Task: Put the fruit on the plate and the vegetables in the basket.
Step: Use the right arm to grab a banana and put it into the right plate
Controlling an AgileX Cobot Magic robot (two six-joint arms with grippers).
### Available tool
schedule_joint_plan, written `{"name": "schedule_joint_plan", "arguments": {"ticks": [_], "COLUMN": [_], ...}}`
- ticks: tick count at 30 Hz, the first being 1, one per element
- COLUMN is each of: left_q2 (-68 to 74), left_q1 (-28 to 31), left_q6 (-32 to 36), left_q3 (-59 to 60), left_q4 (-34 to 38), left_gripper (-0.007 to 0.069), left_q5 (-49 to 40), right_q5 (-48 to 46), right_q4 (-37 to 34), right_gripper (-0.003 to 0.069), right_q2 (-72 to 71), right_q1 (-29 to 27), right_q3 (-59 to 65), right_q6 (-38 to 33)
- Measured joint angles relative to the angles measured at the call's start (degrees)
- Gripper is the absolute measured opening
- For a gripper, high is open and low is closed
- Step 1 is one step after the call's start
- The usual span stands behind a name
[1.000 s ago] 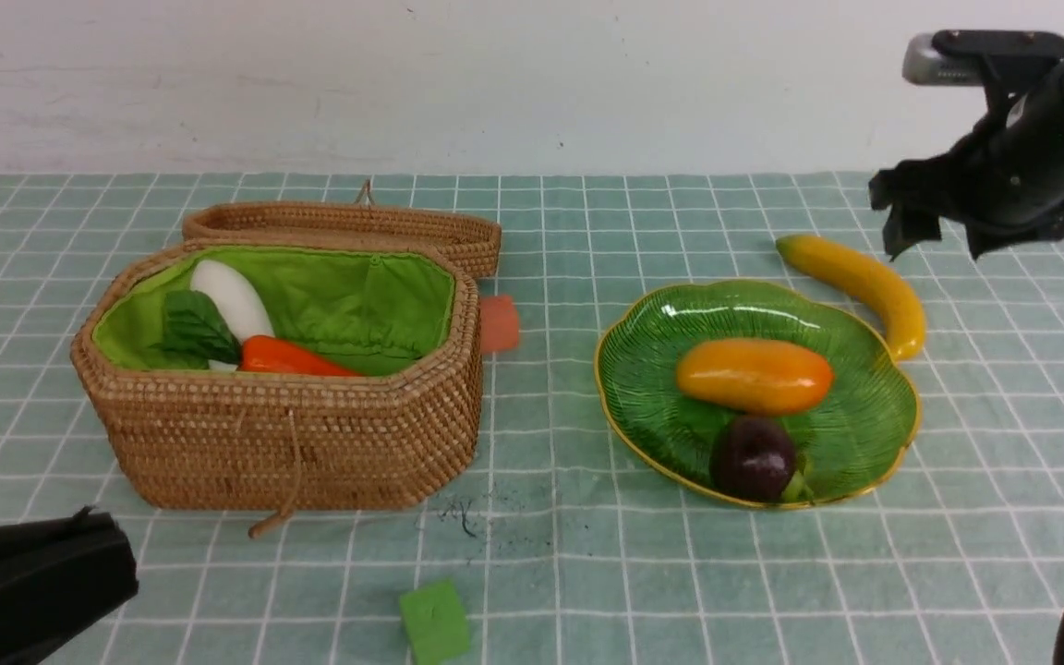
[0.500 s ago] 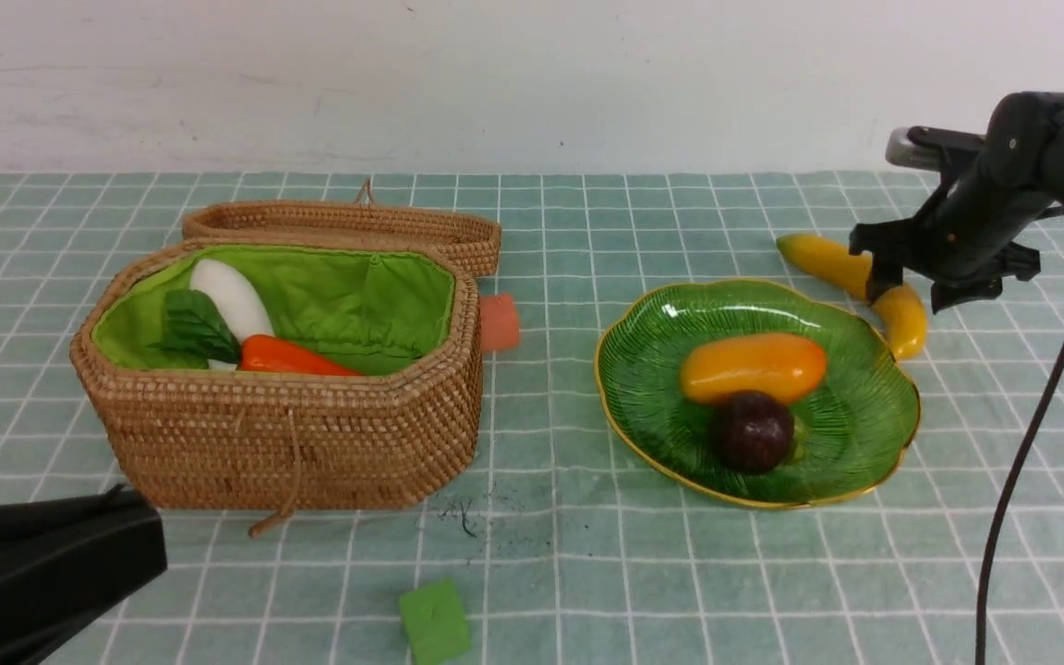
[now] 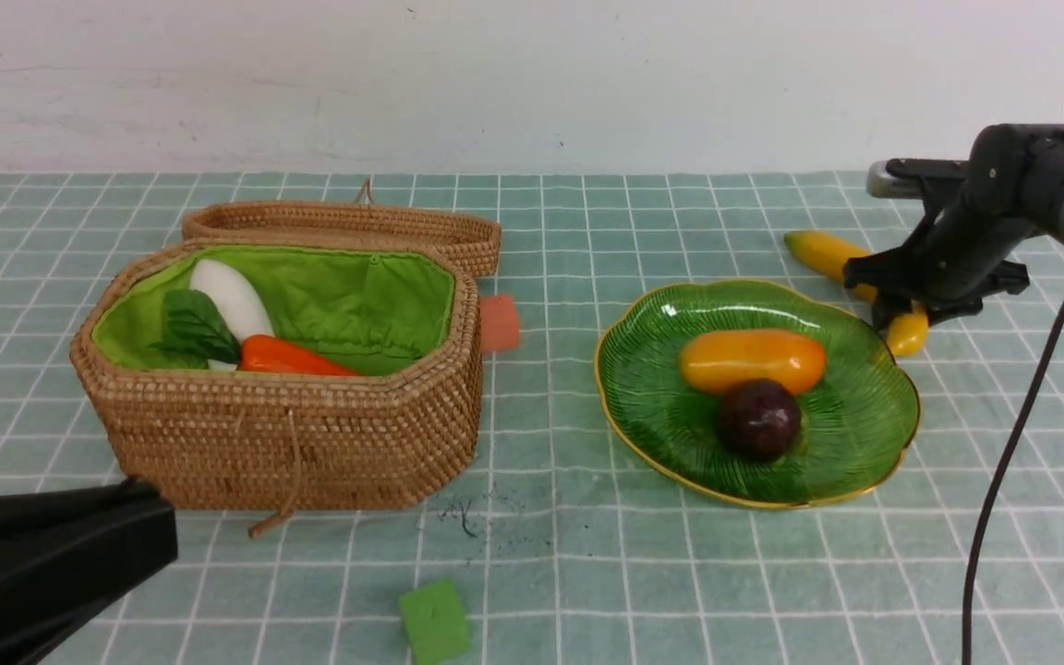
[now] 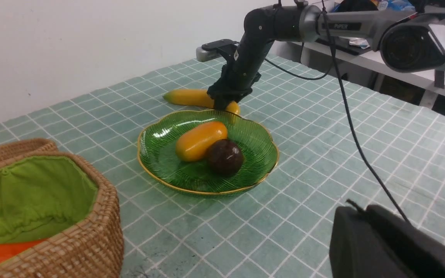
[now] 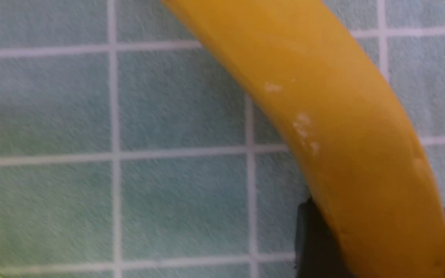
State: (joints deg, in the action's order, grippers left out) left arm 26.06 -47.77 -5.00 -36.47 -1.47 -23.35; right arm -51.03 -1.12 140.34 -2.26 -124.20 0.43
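Two fruits on plate [image 3: 874, 425], frame right; one banana [image 3: 823, 253] upper right, right gripper [image 3: 892, 309] pinching it. Left gripper [image 3: 42, 563] pressed together, lower left.

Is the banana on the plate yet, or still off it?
Off. The banana lies on the tablecloth beyond the plate, with the right gripper straddling its middle.

My right arm [image 3: 1031, 199] reaches in from three o'clock, wrist bent steeply down, and its gripper [image 3: 901, 300] sits low at about two o'clock, fingers [image 5: 307, 239] pressed on either side of the banana [image 3: 828, 254]. My left gripper [image 3: 42, 568] rests low at eight o'clock, closed up tight and holding nothing.
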Motion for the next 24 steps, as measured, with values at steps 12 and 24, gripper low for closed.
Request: {"name": "schedule_joint_plan", "arguments": {"ticks": [12,24], "left_q2": [0.0,0.0], "left_q1": [0.0,0.0], "left_q6": [-24.1,-32.7], "left_q3": [0.0,0.0], "left_q4": [-21.7,-29.2], "left_gripper": [0.0022,0.0026], "left_q5": [0.2,0.2], "right_q5": [-18.7,-19.8], "right_q4": [-5.8,-6.1], "right_gripper": [0.0321,0.0321], "right_q2": [-17.7,-19.2], "right_q1": [1.6,6.3], "right_q3": [-0.3,16.5], "right_q6": [-6.3,12.0]}}
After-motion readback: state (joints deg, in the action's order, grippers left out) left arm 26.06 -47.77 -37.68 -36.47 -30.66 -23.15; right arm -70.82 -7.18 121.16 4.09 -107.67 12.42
